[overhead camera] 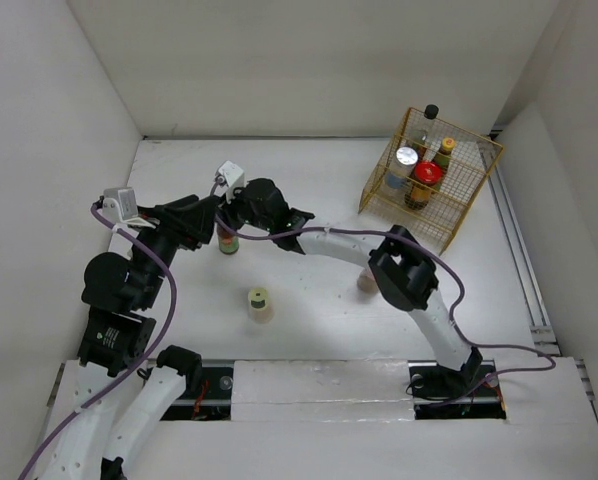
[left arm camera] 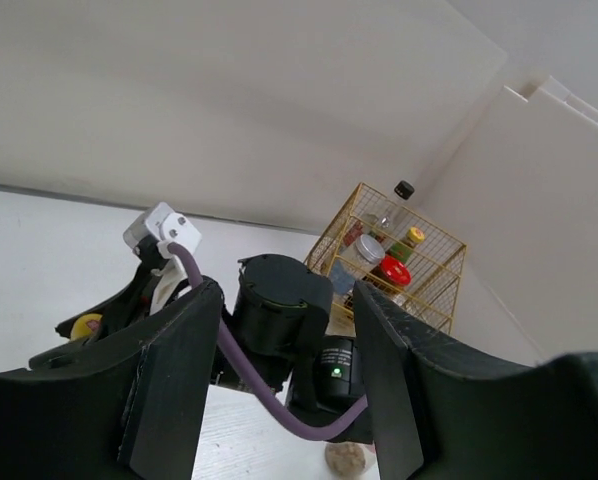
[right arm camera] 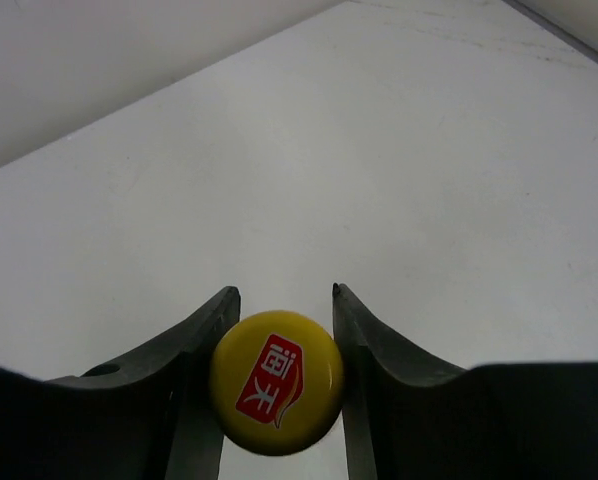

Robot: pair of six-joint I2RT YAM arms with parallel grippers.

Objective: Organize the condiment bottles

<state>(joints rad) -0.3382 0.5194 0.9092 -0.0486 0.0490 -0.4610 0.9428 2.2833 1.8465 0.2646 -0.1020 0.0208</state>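
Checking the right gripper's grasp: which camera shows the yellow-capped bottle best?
The right wrist view: the yellow-capped bottle sits between the fingers of the right gripper, cap logo clear. The top view shows only its lower body under the arms; the left wrist view catches a yellow sliver.

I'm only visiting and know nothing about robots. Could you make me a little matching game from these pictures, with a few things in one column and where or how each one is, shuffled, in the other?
Things
1. red-capped jar
2. yellow-capped bottle
3. jar with the yellow-green cap
4. left gripper

Place or state
A. standing on its own on the table, in front of the arms' bases
B. between the fingers of the right gripper
C. inside the gold wire basket
D. open, with nothing between its fingers

Pairs: 1-C, 2-B, 3-A, 4-D
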